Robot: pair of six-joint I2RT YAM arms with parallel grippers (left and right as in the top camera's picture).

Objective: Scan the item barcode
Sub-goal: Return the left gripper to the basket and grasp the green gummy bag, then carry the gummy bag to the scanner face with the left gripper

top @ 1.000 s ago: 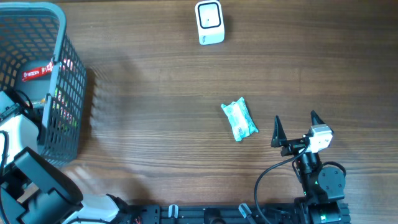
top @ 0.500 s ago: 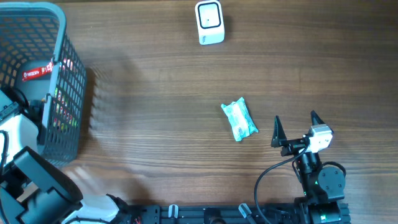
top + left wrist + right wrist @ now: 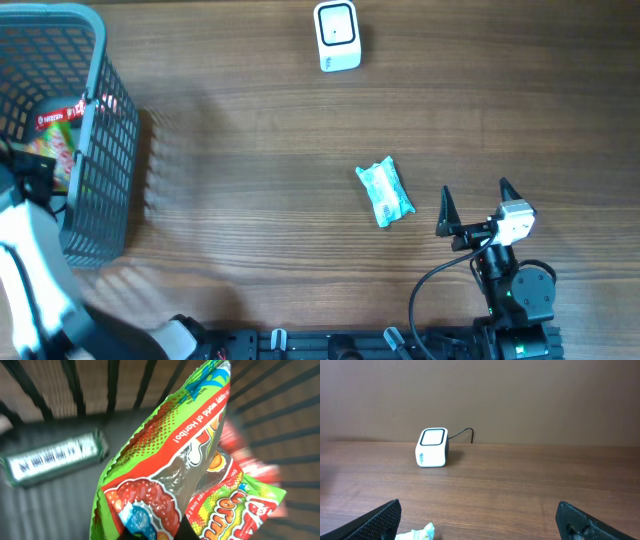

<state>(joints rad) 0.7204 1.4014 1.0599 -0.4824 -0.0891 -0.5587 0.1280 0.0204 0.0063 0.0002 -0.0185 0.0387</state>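
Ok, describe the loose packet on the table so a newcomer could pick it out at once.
On the wooden table, a grey mesh basket stands at the left end and a white scanner at the far edge. The packet lies between scanner and the open right gripper, nearer the gripper. It alone lies loose on bare wood: small, crinkled, mint-green and white.

Left wrist view: green-and-red gummy candy bag (image 3: 165, 475) runs off the bottom edge, hiding all but a dark sliver of the left hand (image 3: 145, 534). Behind it, a red packet (image 3: 250, 460), pure blur. Overhead, grey-blue plastic mesh basket (image 3: 100, 130) cropped top and left. Right wrist: pale green wipes packet (image 3: 415, 534) clipped at the bottom.
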